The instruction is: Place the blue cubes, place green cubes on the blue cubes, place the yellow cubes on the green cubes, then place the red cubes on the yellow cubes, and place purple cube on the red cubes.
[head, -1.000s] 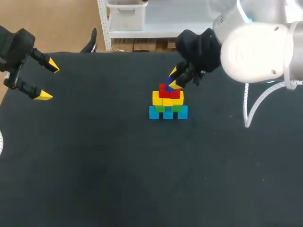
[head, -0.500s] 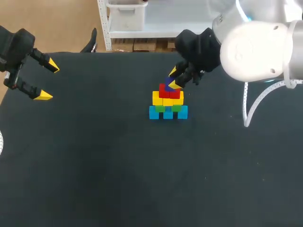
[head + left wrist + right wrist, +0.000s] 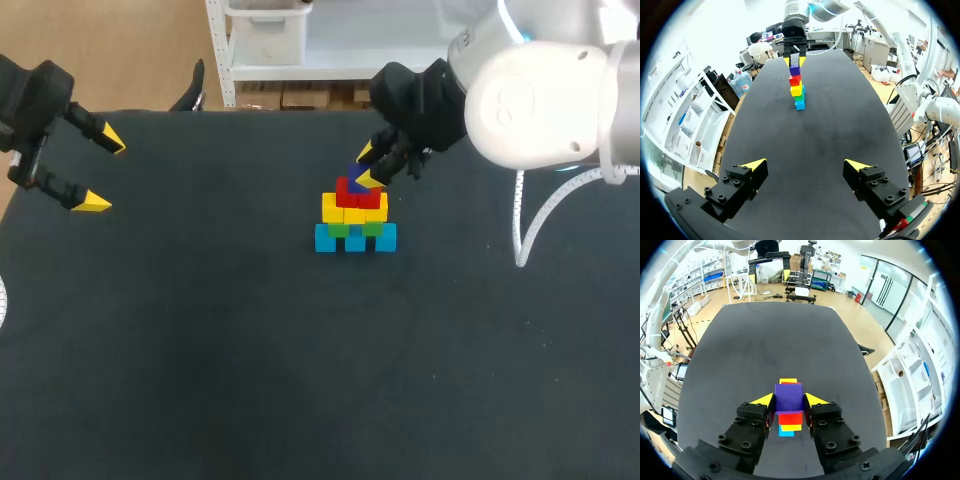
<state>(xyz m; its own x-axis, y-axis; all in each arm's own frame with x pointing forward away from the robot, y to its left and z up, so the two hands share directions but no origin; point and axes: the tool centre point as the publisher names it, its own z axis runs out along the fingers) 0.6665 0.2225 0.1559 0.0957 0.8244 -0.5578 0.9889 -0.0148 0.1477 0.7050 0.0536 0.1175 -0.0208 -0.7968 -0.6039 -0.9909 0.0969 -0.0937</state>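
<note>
Item 1. Black cloth-covered tabletop (image 3: 200, 350), which carries everything below

Item 2. My right arm (image 3: 540, 95), white-shelled with a black wrist, coming in over the far right corner of the tabletop. Its gripper (image 3: 368, 165) hangs over the top of the cube stack. In the right wrist view its two yellow-tipped fingers (image 3: 762, 400) stand only a cube's width apart and press the two opposite sides of the small purple cube (image 3: 789, 396), so I have hold of that cube

Item 3. My left arm's black gripper (image 3: 100, 172), by the left edge near the far left corner, well apart from the stack. Its jaws are spread wide with nothing between them; the left wrist view shows bare tabletop between the tips (image 3: 805, 165)

Item 4. Stack of small coloured cubes, nearer the far edge than the near edge and about midway between the left and right edges:
- row of three light blue cubes (image 3: 355, 238), on the tabletop, the base
- row of yellow cubes (image 3: 354, 208), third layer, on the green
- green cubes (image 3: 338, 229), second layer, on the blue
- red cubes (image 3: 357, 195), fourth layer, on the yellow
- the purple cube, single, directly on top of the red, gripped as in Item 2
</note>
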